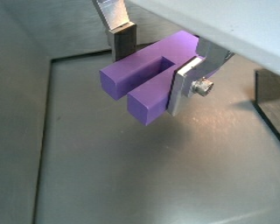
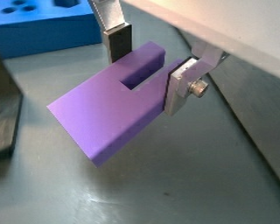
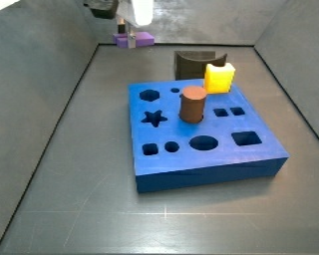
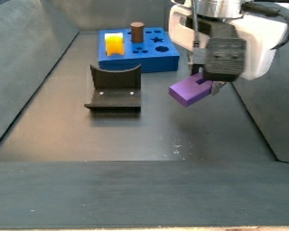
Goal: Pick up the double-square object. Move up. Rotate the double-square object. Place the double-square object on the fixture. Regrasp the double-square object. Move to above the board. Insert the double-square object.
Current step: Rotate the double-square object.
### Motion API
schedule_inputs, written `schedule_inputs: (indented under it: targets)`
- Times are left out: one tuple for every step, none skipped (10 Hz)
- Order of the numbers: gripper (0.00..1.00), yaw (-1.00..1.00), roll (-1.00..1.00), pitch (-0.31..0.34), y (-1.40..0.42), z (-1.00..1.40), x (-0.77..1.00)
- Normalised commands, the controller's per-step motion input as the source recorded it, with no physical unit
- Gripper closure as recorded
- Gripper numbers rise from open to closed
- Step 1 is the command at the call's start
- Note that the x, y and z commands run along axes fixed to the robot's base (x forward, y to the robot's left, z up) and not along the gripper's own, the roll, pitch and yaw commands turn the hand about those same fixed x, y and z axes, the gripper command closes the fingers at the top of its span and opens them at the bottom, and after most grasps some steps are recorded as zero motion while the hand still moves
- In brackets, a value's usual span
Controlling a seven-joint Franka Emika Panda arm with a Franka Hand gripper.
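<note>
One step looks underway: the rotate, off the floor. At left-centre of a side view sits the fixture (image 4: 113,87), with the board (image 4: 141,50) at upper centre; right of them the gripper (image 4: 208,74) hangs, jaws pinching the tilted double-square object (image 4: 193,90). Next calls for lowering it onto the fixture.

Grey metal floor (image 4: 62,90) with two things resting on it.
The blue board (image 3: 202,149) and the dark fixture (image 4: 113,87) lay directly on the floor, near each other; the gripper (image 4: 205,74) hung above bare floor, clamped on the double-square object (image 4: 194,89), just beside the fixture and well apart from the board.
</note>
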Motion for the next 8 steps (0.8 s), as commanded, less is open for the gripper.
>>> schedule_inputs:
  targets:
    - [1.0, -1.0, 0.0, -0.002, 0.0, 0.03, -0.03]
    - [1.0, -1.0, 0.0, -0.002, 0.0, 0.03, -0.03]
    - [1.0, -1.0, 0.0, -0.002, 0.01, 0.03, -0.02]
    - [1.0, -1.0, 0.0, -0.002, 0.01, 0.03, -0.02]
    - [1.0, -1.0, 0.0, -0.002, 0.01, 0.03, -0.02]
    - [1.0, -1.0, 0.0, -0.002, 0.01, 0.03, -0.02]
    - [1.0, -1.0, 0.0, -0.002, 0.01, 0.03, -0.02]
    - [1.0, -1.0, 0.0, -0.002, 0.01, 0.03, -0.02]
